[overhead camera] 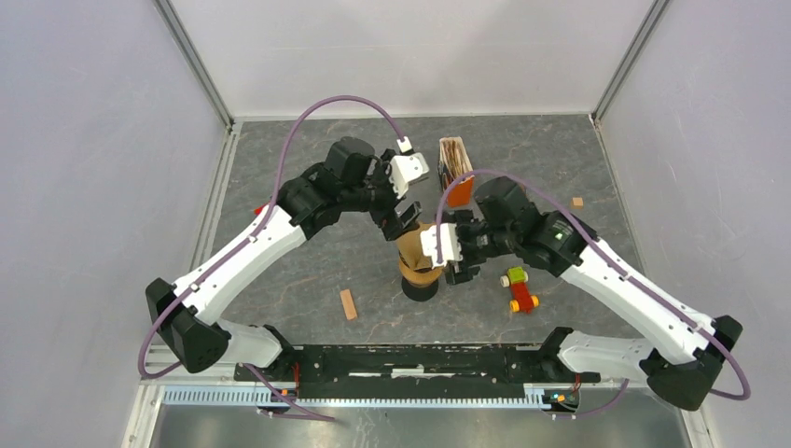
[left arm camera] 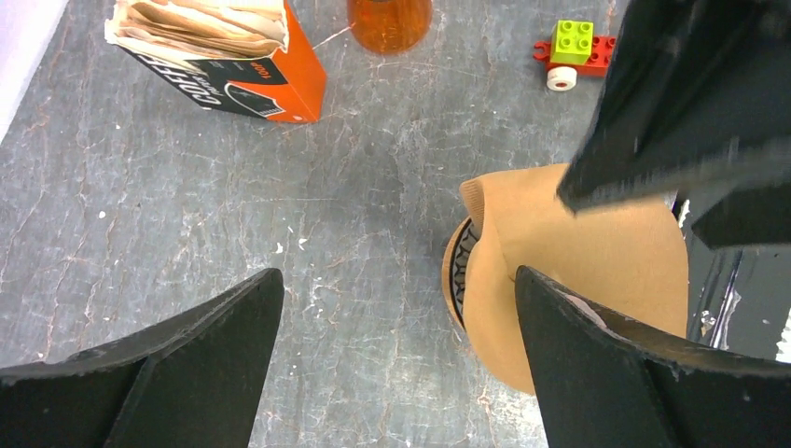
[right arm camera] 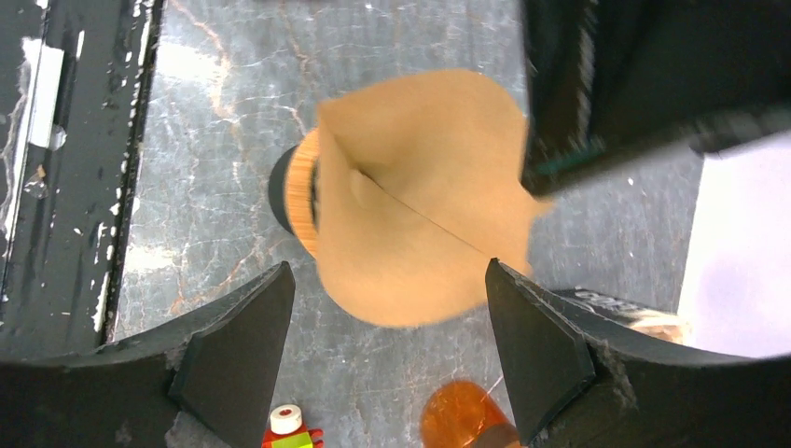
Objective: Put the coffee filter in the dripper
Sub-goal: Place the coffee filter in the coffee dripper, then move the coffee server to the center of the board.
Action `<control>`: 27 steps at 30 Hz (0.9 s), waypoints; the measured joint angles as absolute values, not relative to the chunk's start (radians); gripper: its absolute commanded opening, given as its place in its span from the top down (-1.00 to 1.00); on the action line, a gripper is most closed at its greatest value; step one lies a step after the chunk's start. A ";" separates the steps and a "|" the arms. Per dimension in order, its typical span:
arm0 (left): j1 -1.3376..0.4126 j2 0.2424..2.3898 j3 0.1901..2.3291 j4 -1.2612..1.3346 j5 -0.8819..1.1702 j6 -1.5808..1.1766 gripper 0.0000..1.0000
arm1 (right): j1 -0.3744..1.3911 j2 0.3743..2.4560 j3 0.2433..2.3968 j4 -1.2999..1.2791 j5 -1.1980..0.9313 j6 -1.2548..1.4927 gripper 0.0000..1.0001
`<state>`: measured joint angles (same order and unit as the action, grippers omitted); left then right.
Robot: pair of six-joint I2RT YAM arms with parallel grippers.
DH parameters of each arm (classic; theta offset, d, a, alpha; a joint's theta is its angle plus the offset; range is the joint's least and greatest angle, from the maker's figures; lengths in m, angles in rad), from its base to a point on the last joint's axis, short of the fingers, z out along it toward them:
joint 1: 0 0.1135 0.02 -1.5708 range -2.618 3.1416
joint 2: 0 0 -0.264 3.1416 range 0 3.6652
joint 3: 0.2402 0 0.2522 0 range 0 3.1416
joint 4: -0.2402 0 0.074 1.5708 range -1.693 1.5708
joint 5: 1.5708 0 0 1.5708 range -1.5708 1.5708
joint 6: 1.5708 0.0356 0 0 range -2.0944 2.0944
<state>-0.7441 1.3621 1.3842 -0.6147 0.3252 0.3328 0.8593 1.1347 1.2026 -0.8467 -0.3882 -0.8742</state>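
Filter: mid-frame, draped over dripper, not seated. Left end effector, right end effector: both wide, empty. I judge seating step; next, press cone down squarely.

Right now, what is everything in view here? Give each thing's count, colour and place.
coffee filter: one, tan, over the dripper, between the two grippers
dripper: one, orange-brown with a black base, mid-table, mostly covered by the filter
filter box: one, orange and black, holding brown filters, far centre
orange container: one, translucent orange, beside the box
toy brick car: one, red with a green brick, right of the dripper
wooden block: one, light brown, near left of the dripper
small piece: one, tan, far right, too small to identify
table: one, grey marbled
left gripper: one, black, open, at the filter
right gripper: one, black, open, at the filter
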 measured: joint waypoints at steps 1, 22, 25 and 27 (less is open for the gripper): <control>-0.733 1.360 1.390 -0.618 0.334 0.331 -0.99 | 0.830 1.126 1.208 -0.848 -0.411 -0.866 -0.63; -0.451 1.127 1.064 -0.581 0.772 0.349 -0.99 | 0.390 0.878 0.801 -0.562 -0.767 -0.604 -0.62; -0.431 1.124 0.937 -0.512 0.799 0.349 -0.99 | 0.386 0.878 0.706 -0.460 -0.793 -0.553 -0.62; -0.416 1.124 0.854 -0.436 0.816 0.348 -0.99 | 0.386 0.884 0.641 -0.377 -0.814 -0.517 -0.68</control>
<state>-0.4160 1.1244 0.8543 -0.4362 0.8158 0.3477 0.3859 0.8837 0.6411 -0.3771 -0.8139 -0.5167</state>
